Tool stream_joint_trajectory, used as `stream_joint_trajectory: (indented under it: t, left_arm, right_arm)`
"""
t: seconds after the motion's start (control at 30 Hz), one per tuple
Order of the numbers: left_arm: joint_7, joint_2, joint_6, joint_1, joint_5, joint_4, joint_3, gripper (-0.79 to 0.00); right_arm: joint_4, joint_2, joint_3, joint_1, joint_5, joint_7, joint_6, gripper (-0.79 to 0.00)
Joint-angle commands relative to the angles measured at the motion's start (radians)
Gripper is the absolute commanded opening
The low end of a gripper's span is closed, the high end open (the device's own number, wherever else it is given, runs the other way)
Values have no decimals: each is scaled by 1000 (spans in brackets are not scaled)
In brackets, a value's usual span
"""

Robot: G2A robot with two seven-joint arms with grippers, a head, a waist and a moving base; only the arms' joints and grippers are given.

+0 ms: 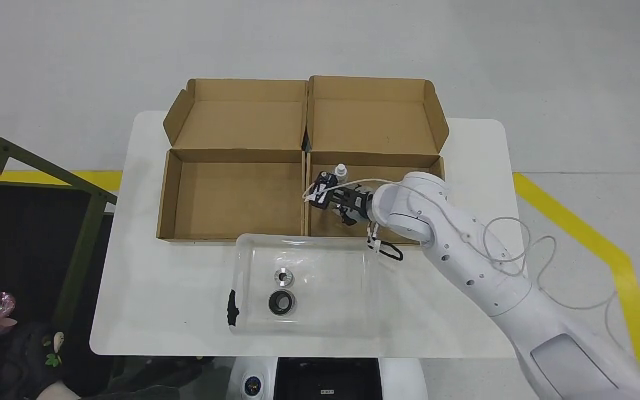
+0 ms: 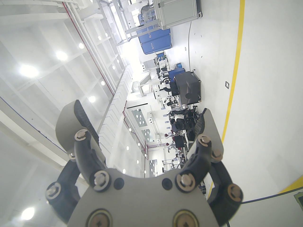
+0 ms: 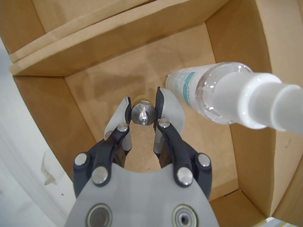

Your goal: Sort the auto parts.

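While the right arm hangs over the right-hand cardboard box (image 3: 248,36), we see its right claw (image 3: 143,96) pinched narrow around a small metal part (image 3: 142,115), a shiny round cylinder with a stub at its end. The part sits squarely between the two black pads, above the bare floor of the box and just beside a clear spray bottle (image 3: 208,93) with a white nozzle that stands in the same box. We judge the step in hand to be the drop-off: the part has been carried over its box and not yet let go. The next move likely calls for lowering a little, keeping clear of the bottle, and spreading the claw so the part lands inside without bouncing. From above, a second box (image 1: 230,200) lies alongside on the white desk (image 1: 140,250), and a clear tray (image 1: 330,300) nearer the robot holds a black ring (image 1: 283,301) and a small silver piece (image 1: 284,277) waiting to be sorted. The left claw (image 2: 142,119) is spread wide and empty, pointing up into the room.
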Motion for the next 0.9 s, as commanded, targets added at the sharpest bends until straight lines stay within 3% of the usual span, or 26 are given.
stream_joint_trajectory:
  t: [0.0,0.2,0.87]
  left_arm:
    - [0,0,0,0,0,0,0,0]
    - [0,0,0,0,0,0,0,0]
    - [0,0,0,0,0,0,0,0]
  right_arm:
    - [-2,-1,1,-1,1,0,-2,-551]
    - [-51,3,15,-14,-5,8,-23,-474]
    - [-417,52,122,-185,-86,-57,-122,-413]
